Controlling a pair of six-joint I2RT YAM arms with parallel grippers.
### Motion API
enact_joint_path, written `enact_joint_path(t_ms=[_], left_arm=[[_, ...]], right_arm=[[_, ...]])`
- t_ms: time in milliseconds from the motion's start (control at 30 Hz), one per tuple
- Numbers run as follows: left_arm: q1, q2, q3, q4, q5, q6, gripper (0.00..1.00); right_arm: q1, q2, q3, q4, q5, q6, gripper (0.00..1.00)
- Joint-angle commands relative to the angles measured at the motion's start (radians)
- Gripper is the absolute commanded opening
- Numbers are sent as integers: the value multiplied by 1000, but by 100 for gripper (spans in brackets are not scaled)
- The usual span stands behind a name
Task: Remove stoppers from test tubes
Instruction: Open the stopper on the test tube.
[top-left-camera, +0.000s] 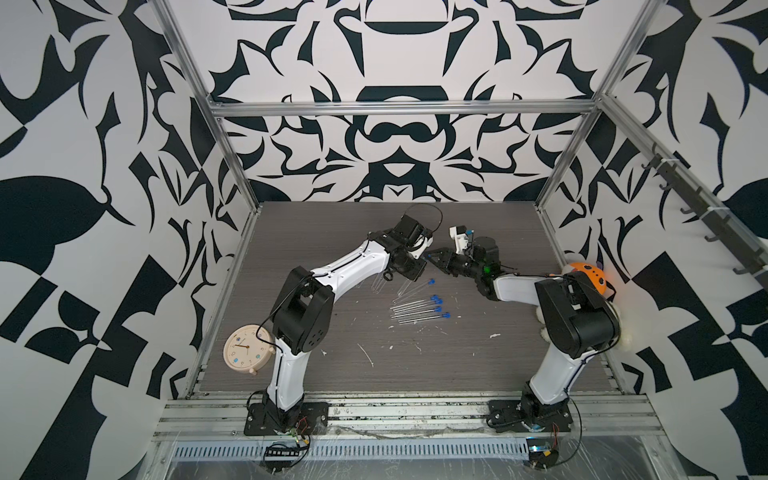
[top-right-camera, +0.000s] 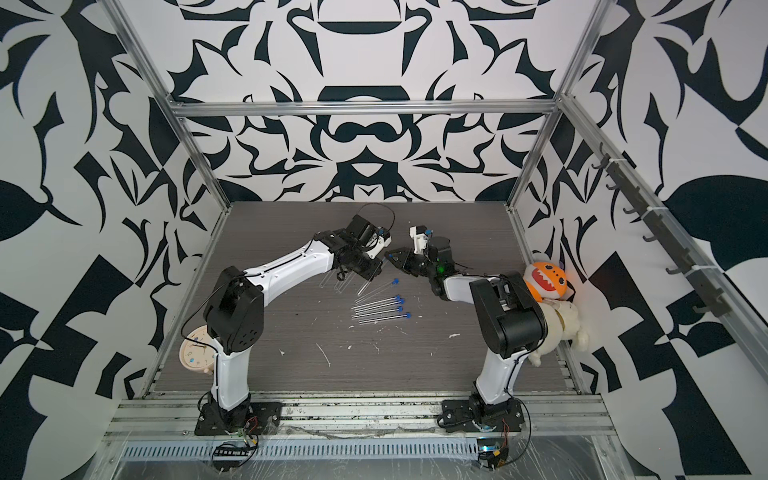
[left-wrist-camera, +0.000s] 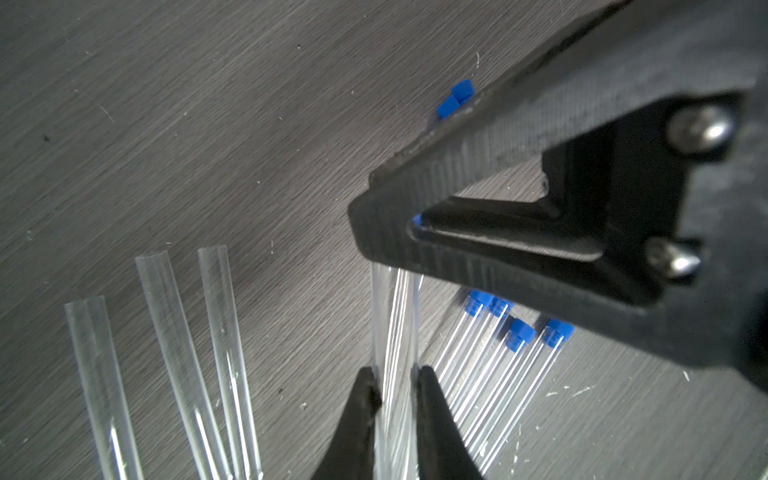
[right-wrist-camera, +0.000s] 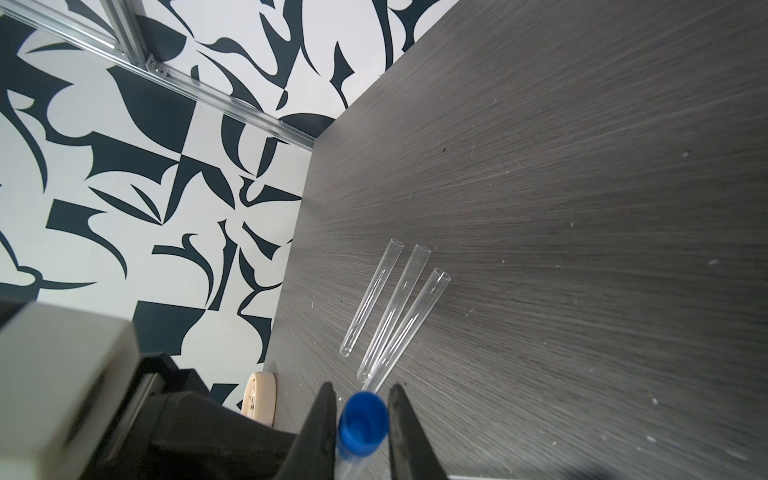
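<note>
Blue stopper (right-wrist-camera: 363, 419) pinched in right hand (right-wrist-camera: 362, 386) | left hand (left-wrist-camera: 395, 374) pinching its tube (left-wrist-camera: 395, 324) | three open tubes (right-wrist-camera: 392, 307) and a capped row (top-left-camera: 415, 308) lie on counter (top-left-camera: 457, 365)

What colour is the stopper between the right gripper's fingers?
Bright blue; the stopper shows best in the right wrist view.

Nine test tubes (top-left-camera: 413, 291), eight stoppers (left-wrist-camera: 519, 332).
Three open tubes (right-wrist-camera: 392, 312), five capped tubes (top-left-camera: 436, 316) mid-frame, one held tube (left-wrist-camera: 395, 324); two loose stoppers (left-wrist-camera: 455, 99); one clock (top-left-camera: 248, 348), one plush toy (top-right-camera: 544, 282).
</note>
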Motion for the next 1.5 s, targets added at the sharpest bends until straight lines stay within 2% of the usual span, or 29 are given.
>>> enact_joint_path(t_ms=[0,367,567,867,1300,1467], left_arm=[[-8,-29,-7,1,7,8,2],[-9,-26,-34,3,-15,25,0],[-9,-25,-55,-1,-27,30,0],[-9,-41,-98,-2,-41,42,0],[-9,-56,-133,12,-44,45,0],[-9,-57,-133,11,-45,47,0]], right_arm=[[7,-11,35,51,0,-8,17],[7,-33,38,28,27,-21,3],[6,-65,39,-16,60,-55,0],[4,-136,64,-151,130,-150,0],[-22,-112,52,12,105,-4,0],[-28,-118,55,14,106,-5,1]])
